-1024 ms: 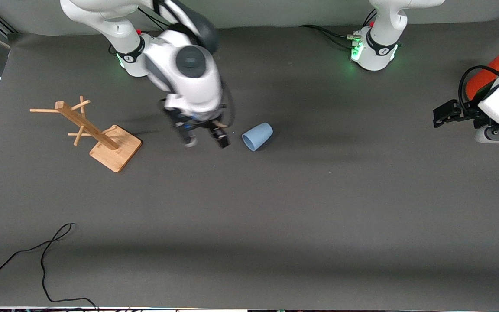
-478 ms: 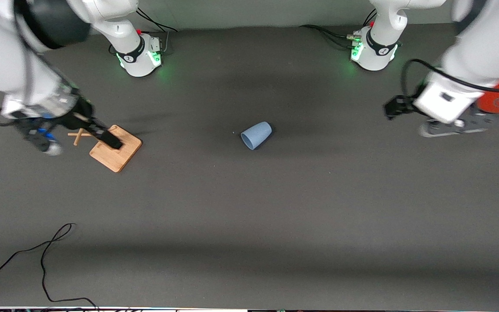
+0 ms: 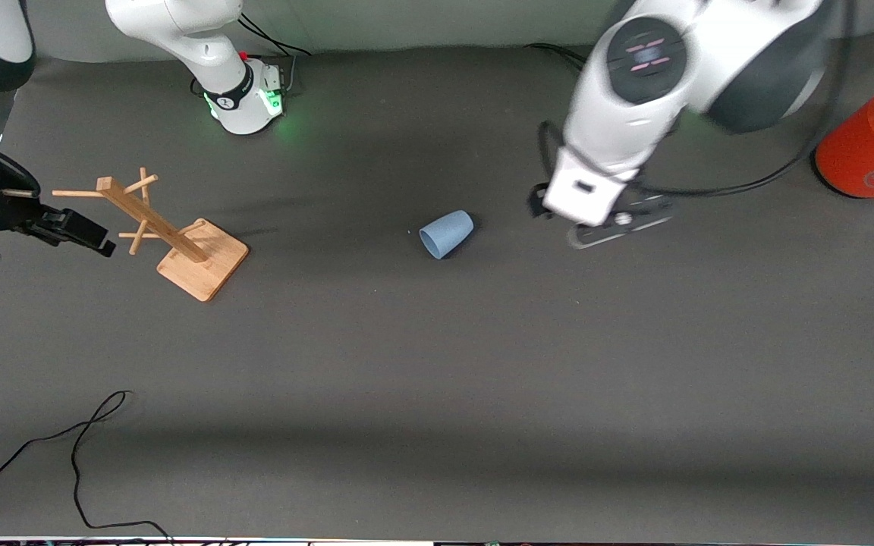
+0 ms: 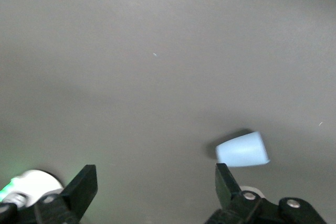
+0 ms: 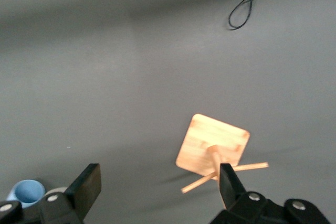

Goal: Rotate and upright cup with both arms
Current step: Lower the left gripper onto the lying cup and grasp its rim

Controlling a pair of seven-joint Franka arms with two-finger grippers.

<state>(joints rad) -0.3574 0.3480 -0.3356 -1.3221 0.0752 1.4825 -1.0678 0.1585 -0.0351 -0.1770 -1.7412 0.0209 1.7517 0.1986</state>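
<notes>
Dark grey cloth (image 3: 437,364) covered the table, and the cup (image 3: 446,233) lay on its side near the middle, mouth turned toward the front camera. Over the cloth just beside it, toward the left arm's end, hung the left gripper (image 4: 156,195), its fingers spread wide with nothing between them. Over the right arm's end, beside the wooden rack (image 3: 171,231), the right gripper (image 5: 160,192) was likewise wide open (and empty). A red can (image 3: 873,144) stood well apart.
</notes>
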